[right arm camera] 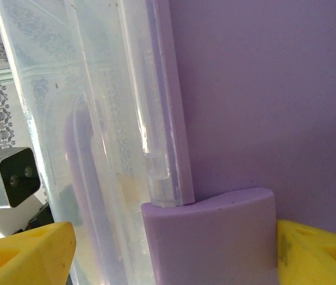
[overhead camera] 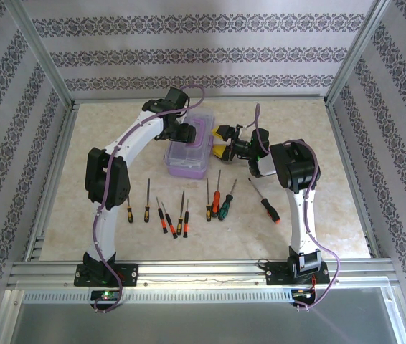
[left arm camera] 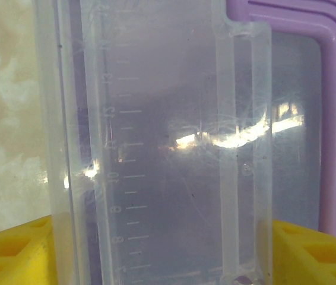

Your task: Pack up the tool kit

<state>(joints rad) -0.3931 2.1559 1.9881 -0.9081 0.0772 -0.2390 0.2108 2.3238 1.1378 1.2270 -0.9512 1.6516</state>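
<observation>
While the purple box (overhead camera: 187, 154) sits on the bench (overhead camera: 346, 201) behind the screwdrivers (overhead camera: 224, 208), its clear lid (left arm camera: 168, 119) is clamped by the left end effector (left arm camera: 165, 249). The right end effector (right arm camera: 171, 252), wide astride the purple tab (right arm camera: 209, 237), should be closed squarely.

My overhead camera is looking down from above and behind me, over the near edge of the bench (overhead camera: 339, 186), taking in its whole top. My left wrist camera is staring point-blank at the clear lid (left arm camera: 174, 119) of the purple box (overhead camera: 189, 166); my right wrist camera is crowding that box's side equally closely. All three are sharing the box.
</observation>
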